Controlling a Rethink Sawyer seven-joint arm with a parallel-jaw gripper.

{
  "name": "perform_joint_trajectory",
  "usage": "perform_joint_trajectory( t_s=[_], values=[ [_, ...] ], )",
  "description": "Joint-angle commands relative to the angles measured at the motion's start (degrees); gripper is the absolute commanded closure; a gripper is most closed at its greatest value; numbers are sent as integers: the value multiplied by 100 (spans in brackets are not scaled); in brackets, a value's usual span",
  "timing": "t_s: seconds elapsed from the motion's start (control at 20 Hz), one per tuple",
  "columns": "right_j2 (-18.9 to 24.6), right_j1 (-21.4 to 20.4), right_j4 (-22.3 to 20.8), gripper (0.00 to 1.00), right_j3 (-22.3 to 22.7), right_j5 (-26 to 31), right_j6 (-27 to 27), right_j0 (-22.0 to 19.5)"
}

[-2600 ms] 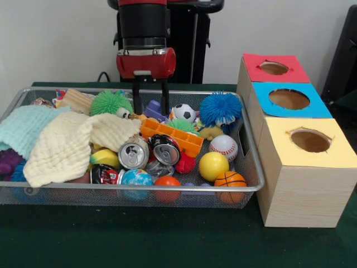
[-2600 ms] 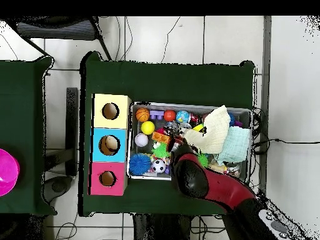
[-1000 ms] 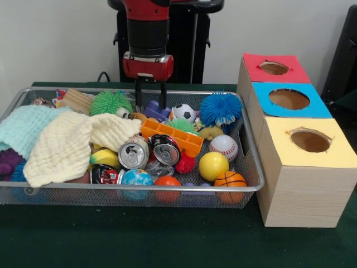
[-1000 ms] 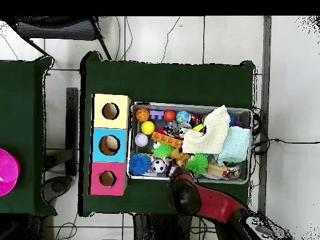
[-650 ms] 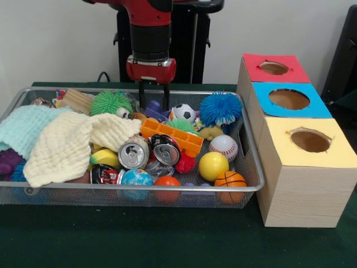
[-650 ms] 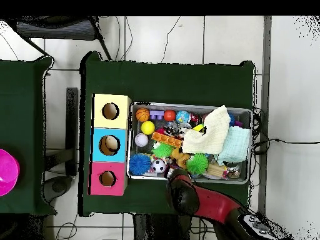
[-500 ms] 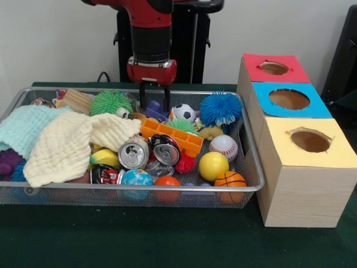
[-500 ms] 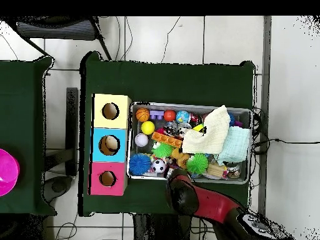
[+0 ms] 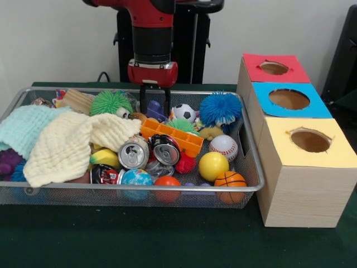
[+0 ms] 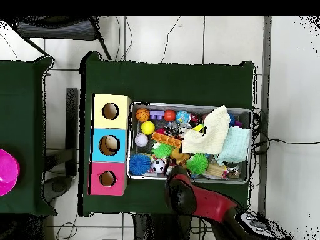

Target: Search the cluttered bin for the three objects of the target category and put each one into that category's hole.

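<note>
The bin [image 9: 134, 188] of silver wire mesh is full of toys, balls, cans and cloths; it also shows in the overhead view [image 10: 190, 105]. The hole [image 9: 274, 68] is the round cutout in the red-topped box, farthest from the camera in the front view and lowest in the overhead view [image 10: 107, 179]. My gripper [image 9: 155, 105] hangs open and empty over the bin's far rim, its fingers [image 9: 143, 101] either side of a purple toy [image 9: 156, 109] without gripping it. In the overhead view the arm's red head [image 10: 184, 192] hides the gripper.
Near the gripper lie a green spiky ball [image 9: 110, 102], a soccer ball [image 9: 183, 113], a blue spiky ball [image 9: 221, 108] and an orange tray [image 9: 170, 137]. Two cans [image 9: 134, 154], a baseball [image 9: 223, 147] and pale cloths [image 9: 67, 145] lie nearer. Blue-topped [image 9: 289, 99] and yellow-topped [image 9: 309, 140] boxes stand beside the red one.
The gripper has come down and drawn back toward the pedestal-side rim, shifting slightly right in the front view. It stays open and empty. The toys have not moved.
</note>
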Motion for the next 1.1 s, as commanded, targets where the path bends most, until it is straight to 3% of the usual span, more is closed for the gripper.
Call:
perform_joint_trajectory(
  t_s=[0.05, 0.45, 1.1],
  values=[
    [40, 58, 235, 0, -452, -660, 1137, 190],
    [-41, 524, 271, 0, -638, -954, 1129, 241],
    [-670, 649, 575, 0, -925, -910, 850, 707]
  ],
)
